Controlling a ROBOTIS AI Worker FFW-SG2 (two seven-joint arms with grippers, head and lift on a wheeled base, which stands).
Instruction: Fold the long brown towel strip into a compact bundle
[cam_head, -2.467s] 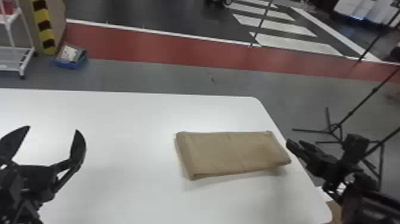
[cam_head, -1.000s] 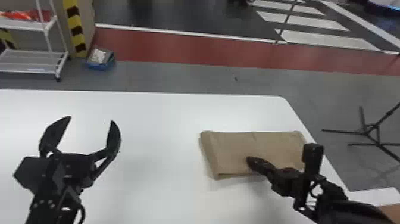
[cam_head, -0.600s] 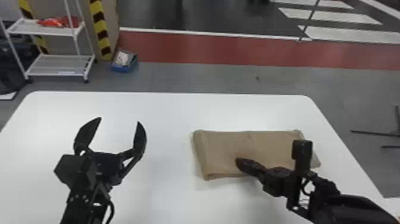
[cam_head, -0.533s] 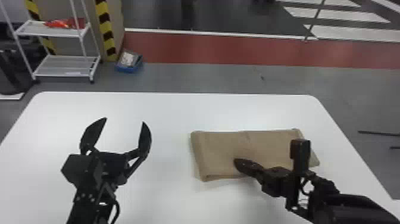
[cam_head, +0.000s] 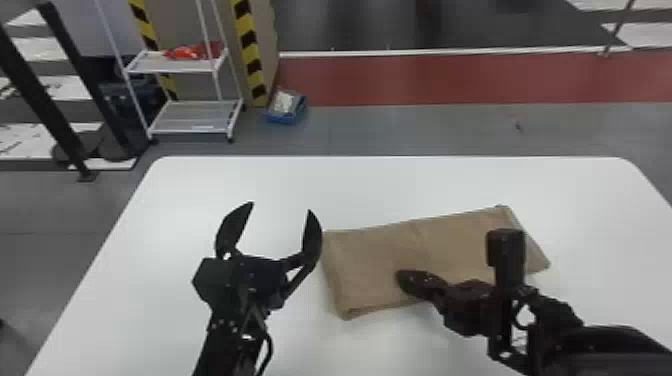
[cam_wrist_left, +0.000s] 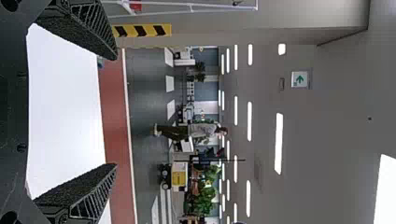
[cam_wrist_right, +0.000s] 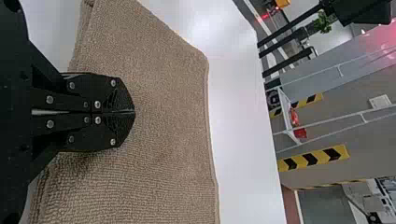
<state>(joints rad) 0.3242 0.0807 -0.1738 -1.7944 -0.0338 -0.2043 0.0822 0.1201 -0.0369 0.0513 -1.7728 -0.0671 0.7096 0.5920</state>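
In the head view my left gripper (cam_head: 277, 222) is open above the white table (cam_head: 240, 185), left of the towel, holding nothing. The left wrist view has that gripper (cam_wrist_left: 114, 112) with its fingers wide apart. My right gripper (cam_head: 402, 280) rests at the near part of the brown towel (cam_head: 380, 255), left of its middle. In the right wrist view, that gripper (cam_wrist_right: 133, 112) has its two fingers together, lying over the towel (cam_wrist_right: 168, 121); no cloth can be made out between them. The towel is a flat, folded rectangle, slightly skewed, with layered edges at its left end.
Table surface extends around the towel, widest behind it and to the left. Beyond the table's far edge (cam_head: 400, 159) stand a white wire shelf (cam_head: 195, 117) and a blue box (cam_head: 286, 107) on the floor.
The head view has turned left. Against the table, the towel and my shut right gripper have shifted left, and the towel's right end has swung away. My left gripper has stayed in place, open.
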